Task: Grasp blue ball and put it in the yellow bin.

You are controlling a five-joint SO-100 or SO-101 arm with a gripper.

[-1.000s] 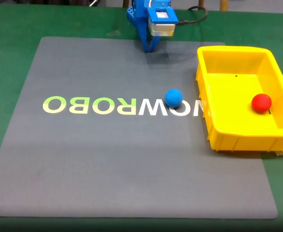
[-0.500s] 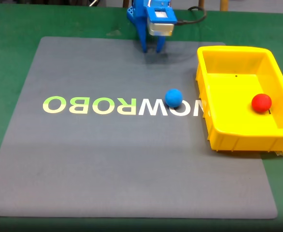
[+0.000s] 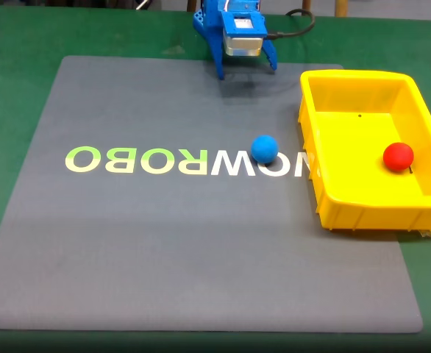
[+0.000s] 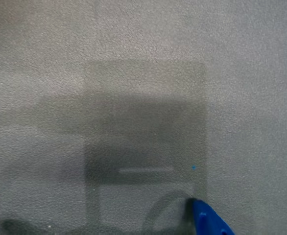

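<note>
The blue ball [image 3: 264,148] rests on the grey mat, over the white letters, just left of the yellow bin [image 3: 326,195]. My blue gripper [image 3: 246,70] hangs at the mat's far edge, well behind the ball, with its fingers spread open and nothing between them. In the wrist view one blue fingertip [image 4: 209,220] pokes in at the bottom right above bare mat.
A red ball [image 3: 398,156] lies inside the bin at the right. The grey mat [image 3: 164,243] with "ROBO" lettering sits on a green table [image 3: 17,73]. A black cable loops out to the right of the gripper.
The gripper's fingers have spread apart from nearly shut to open. Ball and bin have not moved.
</note>
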